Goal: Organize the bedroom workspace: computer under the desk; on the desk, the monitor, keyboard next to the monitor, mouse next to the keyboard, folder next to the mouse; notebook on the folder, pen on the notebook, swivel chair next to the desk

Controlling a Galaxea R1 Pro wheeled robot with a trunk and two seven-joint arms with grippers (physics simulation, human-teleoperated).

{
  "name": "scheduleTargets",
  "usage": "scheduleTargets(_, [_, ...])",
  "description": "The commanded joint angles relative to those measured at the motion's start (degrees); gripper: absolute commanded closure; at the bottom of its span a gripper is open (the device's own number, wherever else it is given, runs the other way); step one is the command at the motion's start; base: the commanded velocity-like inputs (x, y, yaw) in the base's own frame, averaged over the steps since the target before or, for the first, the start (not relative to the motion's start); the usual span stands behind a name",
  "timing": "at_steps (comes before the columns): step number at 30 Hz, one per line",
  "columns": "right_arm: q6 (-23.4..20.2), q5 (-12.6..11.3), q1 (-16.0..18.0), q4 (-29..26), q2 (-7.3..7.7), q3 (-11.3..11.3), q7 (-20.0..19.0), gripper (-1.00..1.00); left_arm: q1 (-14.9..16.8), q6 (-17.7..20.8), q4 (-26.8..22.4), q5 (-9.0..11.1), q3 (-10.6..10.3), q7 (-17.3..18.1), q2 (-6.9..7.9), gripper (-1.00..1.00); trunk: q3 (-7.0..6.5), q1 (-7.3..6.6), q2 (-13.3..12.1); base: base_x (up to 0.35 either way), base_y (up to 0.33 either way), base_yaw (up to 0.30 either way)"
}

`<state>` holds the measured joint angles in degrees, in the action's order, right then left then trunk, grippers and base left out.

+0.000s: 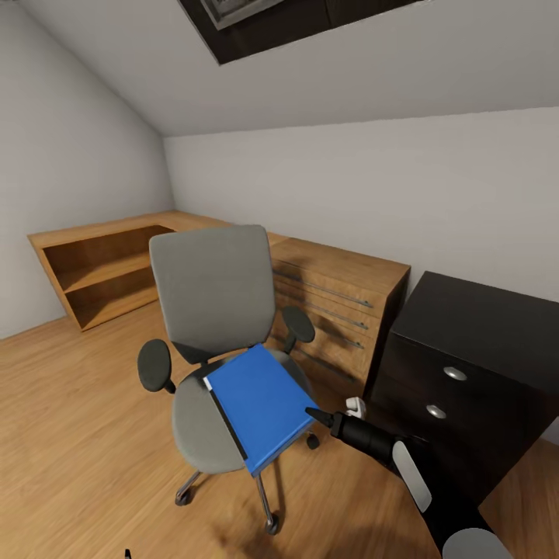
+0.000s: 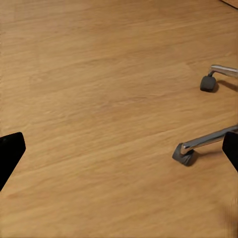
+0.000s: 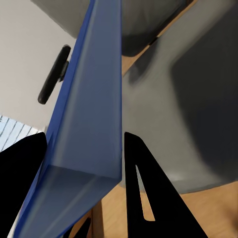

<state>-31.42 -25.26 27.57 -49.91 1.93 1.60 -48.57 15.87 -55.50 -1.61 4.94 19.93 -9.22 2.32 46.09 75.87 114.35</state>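
Held up above the seat of the swivel chair [image 1: 213,310], the folder [image 1: 262,404] is a flat, bright-blue rectangle with a thin white page edge and a dark spine strip along the side that faces the robot's left. Its near corner juts past the front rim of the seat. The chair has a grey padded back and seat, two black armrests, and chrome legs on dark casters, and it stands on a light wooden floor [image 1: 70,435]. Behind it runs a light-wood dresser [image 1: 341,303] with drawers and an open shelf unit [image 1: 105,272] along the wall; a dark drawer unit [image 1: 466,365] with round silver knobs stands to the robot's right. In the head view the right gripper [image 1: 317,415] reaches in from the lower right, its black tip meeting the folder's right edge. The right wrist view shows the folder [image 3: 91,114] edge-on between the two black fingers [image 3: 141,198], one finger to each face of the blue cover with the grey seat cushion behind, so the gripper looks clamped on the folder. In the left wrist view the left gripper [image 2: 121,151] has its black fingertips [image 2: 10,153] set wide apart, over bare floor near two of the chair's chrome legs and casters.
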Motion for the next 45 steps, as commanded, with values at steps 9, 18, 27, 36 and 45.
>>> scheduleTargets(9, [-0.53, -0.4, 0.03, -0.66, -0.02, -0.15, 2.43, 1.0, 0.04, 0.07, 0.33, 0.43, -0.5, 0.3, -0.31, -1.0, -1.57, -1.99, -3.6, 0.0, 0.0, 0.0])
scheduleTargets(18, [-4.28, -0.26, 0.03, -7.53, 0.42, -0.27, 6.84, 1.0, 0.04, 0.12, 0.37, 0.42, -0.51, 0.35, -0.35, -1.0, -3.18, -3.97, -7.21, 0.0, 0.0, 0.0])
scheduleTargets(27, [-9.28, -0.44, 0.03, -10.42, 0.57, -0.18, 7.24, 1.0, 0.04, 0.13, 0.38, 0.42, -0.51, 0.34, -0.38, -1.0, -4.8, -5.95, -10.82, 0.0, 0.0, 0.0])
scheduleTargets(36, [-17.16, -0.06, 0.03, -14.44, 0.61, -0.2, 7.51, 1.0, 0.04, 0.18, 0.38, 0.42, -0.51, 0.34, -0.57, -1.0, -6.42, -7.92, -14.43, 0.0, 0.0, 0.0])
scheduleTargets(45, [-18.07, -0.8, 0.03, -15.31, 2.49, -0.21, 6.52, 1.0, 0.04, 0.28, 0.38, 0.42, -0.51, 0.34, -0.72, -1.0, -8.03, -9.9, -18.04, 0.0, 0.0, 0.0])
